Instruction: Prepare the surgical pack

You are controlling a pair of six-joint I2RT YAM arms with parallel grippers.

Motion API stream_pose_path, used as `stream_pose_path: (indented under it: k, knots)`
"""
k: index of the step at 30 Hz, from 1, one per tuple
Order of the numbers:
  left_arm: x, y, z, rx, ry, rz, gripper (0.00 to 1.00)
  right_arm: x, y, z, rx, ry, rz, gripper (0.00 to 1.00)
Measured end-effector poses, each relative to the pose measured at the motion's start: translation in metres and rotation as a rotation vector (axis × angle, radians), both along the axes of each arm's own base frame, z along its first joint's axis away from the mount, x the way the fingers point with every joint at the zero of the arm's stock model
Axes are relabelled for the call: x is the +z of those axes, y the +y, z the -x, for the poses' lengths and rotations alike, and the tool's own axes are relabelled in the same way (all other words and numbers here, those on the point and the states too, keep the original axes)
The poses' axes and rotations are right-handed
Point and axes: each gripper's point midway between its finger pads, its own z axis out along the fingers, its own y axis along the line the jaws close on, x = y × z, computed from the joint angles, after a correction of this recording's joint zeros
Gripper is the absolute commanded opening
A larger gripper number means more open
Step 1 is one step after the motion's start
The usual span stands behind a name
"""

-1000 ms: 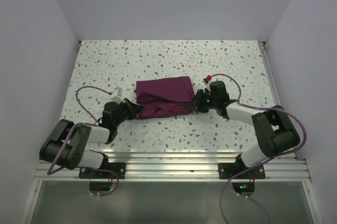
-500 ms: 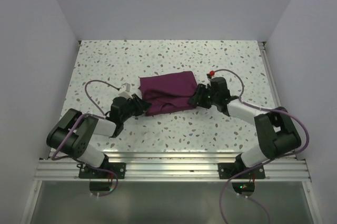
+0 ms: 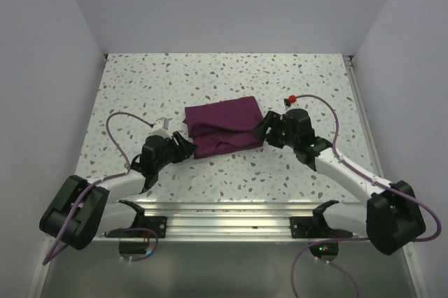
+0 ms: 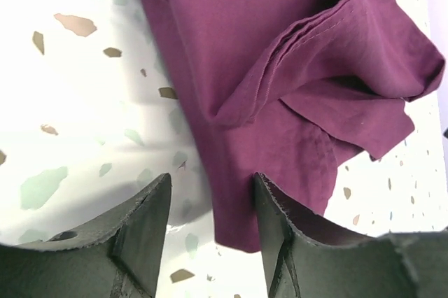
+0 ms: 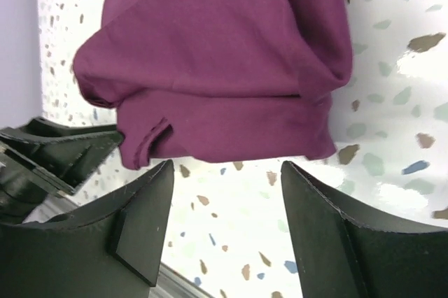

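purple bundle sits between left tool and right tool

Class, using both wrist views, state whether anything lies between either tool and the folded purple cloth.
Nothing visible does. The left tool is open, with the edge of the folded purple cloth showing between its fingers. The right tool is open just short of the cloth, with only bare speckled table between them.

Spread left tool at cloth (plum, folded).
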Motion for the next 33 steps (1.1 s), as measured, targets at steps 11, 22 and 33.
stream_pose_path:
  k: [11, 22, 33]
  knots:
    - [0.008, -0.014, 0.03, -0.049, -0.034, -0.105, 0.57, 0.028, 0.081, -0.006, 0.132, -0.016, 0.038, 0.68]
    - [0.008, -0.047, 0.079, -0.134, -0.013, -0.099, 0.56, 0.027, 0.08, -0.017, 0.598, -0.351, 0.462, 0.79]
    - [-0.021, -0.064, 0.084, -0.08, 0.076, -0.072, 0.55, -0.003, 0.093, -0.025, 0.928, -0.516, 0.691, 0.7]
